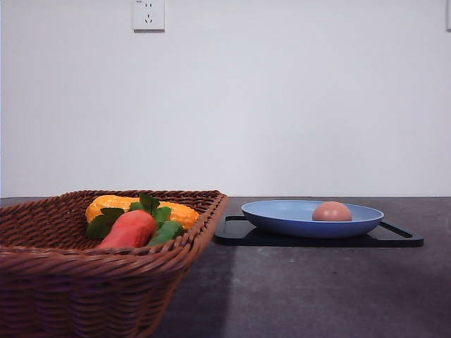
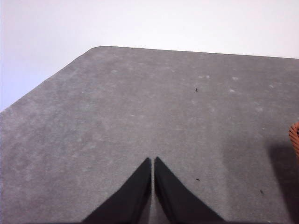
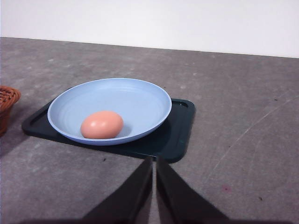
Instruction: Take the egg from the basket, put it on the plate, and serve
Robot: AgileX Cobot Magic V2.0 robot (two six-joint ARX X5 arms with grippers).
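Both grippers' jaws closed, right gripper facing the egg.

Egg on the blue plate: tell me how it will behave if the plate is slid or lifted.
The egg is smooth and oval, lying loose, so it will probably roll. The plate is shallow, so its rim may barely stop it. It looks light.

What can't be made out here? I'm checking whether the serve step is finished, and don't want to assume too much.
- Basket: front view cuts off its left and bottom; its near wall hides the floor inside, below the carrot and the yellow item.
- Black tray: the plate covers its middle.
- Egg: its underside is hidden in the plate.
- Left gripper and right gripper: bodies cut off at the picture edge.
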